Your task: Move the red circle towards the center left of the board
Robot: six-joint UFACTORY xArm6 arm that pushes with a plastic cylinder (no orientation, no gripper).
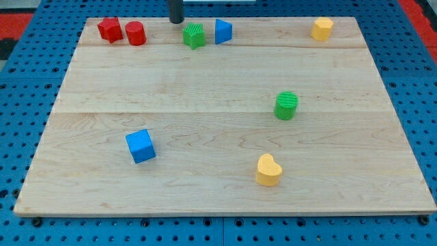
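**Sam:** What are you seeing on your screen?

**Me:** I am looking at a pale wood bench [225, 75] sitting on a blue board full of holes. The red circle [136, 33] is standing near the view's top left corner. It is just beside a red star block [110, 29], on that block's right. They look like they are touching or almost touching, but I cannot tell which.

**Sam:** Where is your rod?

**Me:** My tip [176, 21] is sitting at the view's top edge, between the red circle and a green star block [194, 35]. It is touching nothing. There is no gripper here at all, only a bare rod, so it is holding nothing.

**Sam:** How is the circle going to behave?

**Me:** I am guessing it is small, light and hard, like a plastic toy. It should slide easily on the smooth wood. It is round, though, so I am thinking it may roll off to one side if I push it off its middle.

**Sam:** So where are you going to push?

**Me:** I cannot pick it up, so I am planning to push on its far side, the side facing the view's top, right in the middle. That should send it down towards the left middle of the bench. I am worrying a bit about bumping the red star block.
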